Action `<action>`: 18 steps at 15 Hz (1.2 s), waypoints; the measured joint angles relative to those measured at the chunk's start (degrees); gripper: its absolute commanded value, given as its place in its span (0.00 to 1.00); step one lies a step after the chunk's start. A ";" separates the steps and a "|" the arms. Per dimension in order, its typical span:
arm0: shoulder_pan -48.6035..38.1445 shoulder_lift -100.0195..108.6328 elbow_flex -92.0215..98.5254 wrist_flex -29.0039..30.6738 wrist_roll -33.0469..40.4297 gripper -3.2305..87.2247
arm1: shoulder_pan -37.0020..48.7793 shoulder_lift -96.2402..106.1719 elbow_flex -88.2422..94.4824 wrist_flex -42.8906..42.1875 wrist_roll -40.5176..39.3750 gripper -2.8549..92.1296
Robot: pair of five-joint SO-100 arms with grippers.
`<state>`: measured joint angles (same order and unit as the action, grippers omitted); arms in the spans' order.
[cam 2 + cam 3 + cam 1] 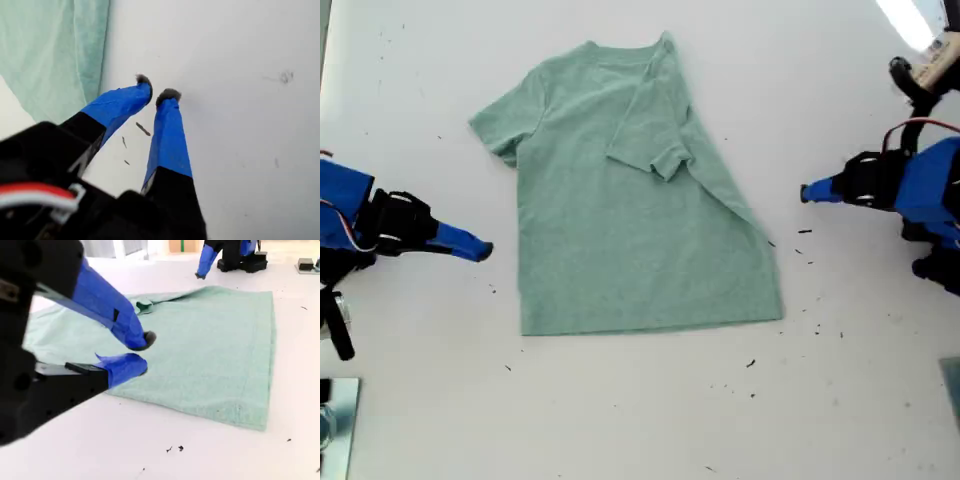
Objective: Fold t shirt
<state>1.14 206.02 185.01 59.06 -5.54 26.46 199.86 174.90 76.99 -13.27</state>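
The t shirt (620, 240) lies flat on the white table, pale green, collar toward the exterior view's top and hem toward its bottom. One sleeve (655, 135) is folded in over the chest on the exterior view's right. My first gripper (807, 192) (156, 92) is at the exterior view's right, shut on nothing, over bare table a short way off the t shirt (50, 55). My second gripper (483, 250) (141, 352) is at the exterior view's left, shut and empty, close to the side edge of the t shirt (210, 350).
Dark specks (815, 325) dot the table near the hem corner. A beige device with a black cable (930, 65) sits at the exterior view's top right, and a metal object (335, 410) at its bottom left.
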 measured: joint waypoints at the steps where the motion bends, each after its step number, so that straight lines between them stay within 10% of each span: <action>1: -2.55 0.00 -1.05 -0.09 2.90 0.03 | 0.35 0.00 0.00 0.00 3.08 0.06; 6: -9.14 -11.60 -14.24 1.58 -0.26 0.03 | 0.09 0.09 0.09 0.00 -4.22 0.06; 11: -29.09 -55.28 -60.82 28.30 15.03 0.04 | 0.09 0.09 0.09 0.00 -5.62 0.06; 13: -39.11 -64.60 -70.49 31.64 26.02 0.35 | 0.09 0.09 0.09 0.00 -6.06 0.06; 18: -44.74 -73.74 -77.78 31.82 34.01 0.39 | -1.41 0.09 0.09 0.00 -6.15 0.06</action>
<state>-43.59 132.28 107.23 90.88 28.48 25.05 199.95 174.99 76.99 -19.42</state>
